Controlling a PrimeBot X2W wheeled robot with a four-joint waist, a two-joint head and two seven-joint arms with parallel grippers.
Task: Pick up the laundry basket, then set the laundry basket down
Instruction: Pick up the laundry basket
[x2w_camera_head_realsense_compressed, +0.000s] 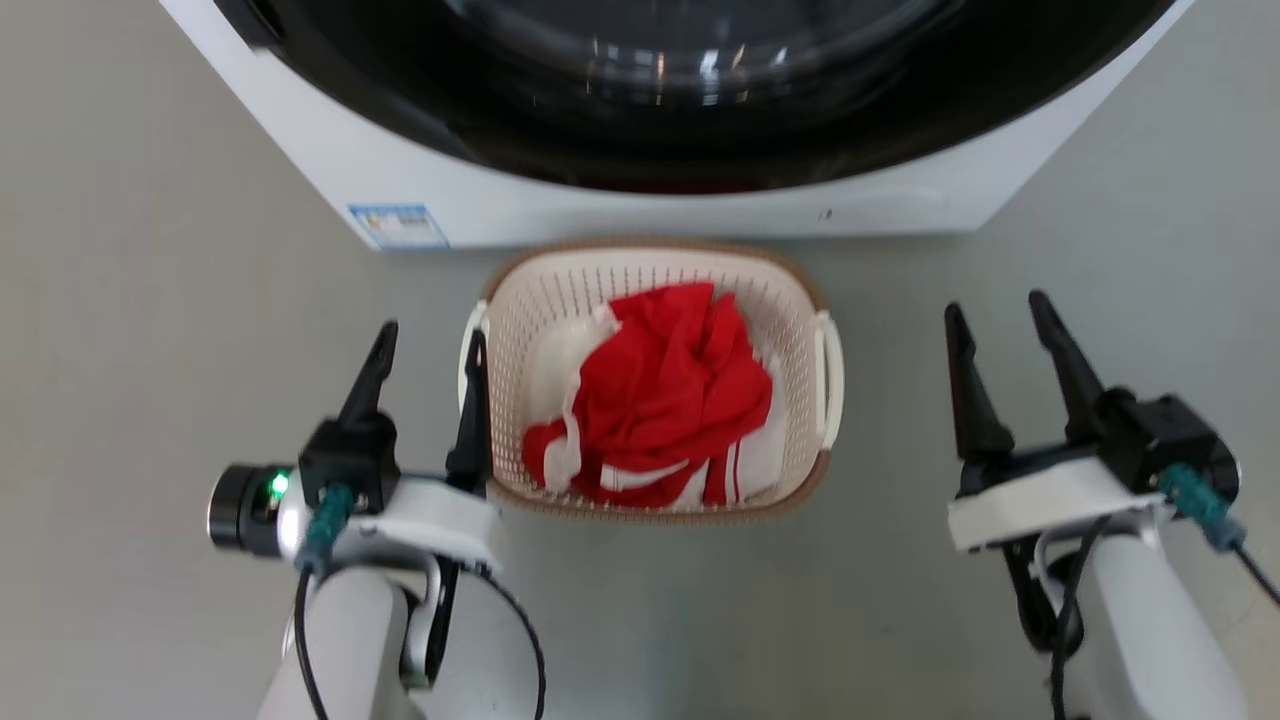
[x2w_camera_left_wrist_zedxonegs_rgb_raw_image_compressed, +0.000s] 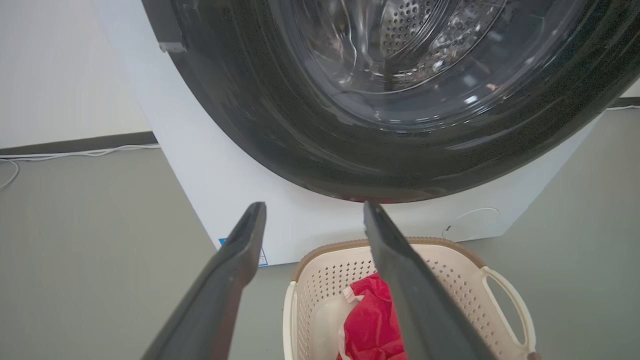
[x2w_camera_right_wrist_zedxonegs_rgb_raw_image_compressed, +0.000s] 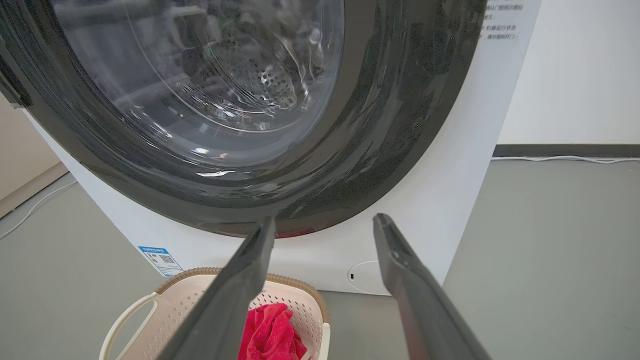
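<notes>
**Head view.** The basket (x2w_camera_head_realsense_compressed: 530, 310) stands on the floor (x2w_camera_head_realsense_compressed: 150, 300), just in front of the washer (x2w_camera_head_realsense_compressed: 600, 210). It holds a red cloth (x2w_camera_head_realsense_compressed: 670, 390). The left tool (x2w_camera_head_realsense_compressed: 433, 332) is spread wide and empty at the basket's left side. Its inner finger overlaps the left handle (x2w_camera_head_realsense_compressed: 466, 350); contact cannot be confirmed from this angle. The right tool (x2w_camera_head_realsense_compressed: 997, 305) is likewise spread wide and empty, apart from the right handle (x2w_camera_head_realsense_compressed: 828, 380).

**Left wrist view.** The left tool (x2w_camera_left_wrist_zedxonegs_rgb_raw_image_compressed: 314, 206) stands wide, with nothing between its fingers. The basket (x2w_camera_left_wrist_zedxonegs_rgb_raw_image_compressed: 450, 265) lies low and right of centre, partly behind one finger. The washer (x2w_camera_left_wrist_zedxonegs_rgb_raw_image_compressed: 240, 190) door is shut above it.

**Right wrist view.** The right tool (x2w_camera_right_wrist_zedxonegs_rgb_raw_image_compressed: 326, 219) stands wide and holds nothing. The basket (x2w_camera_right_wrist_zedxonegs_rgb_raw_image_compressed: 170, 305) sits at the lower left, partly behind one finger, on the floor against the washer (x2w_camera_right_wrist_zedxonegs_rgb_raw_image_compressed: 450, 200).
</notes>
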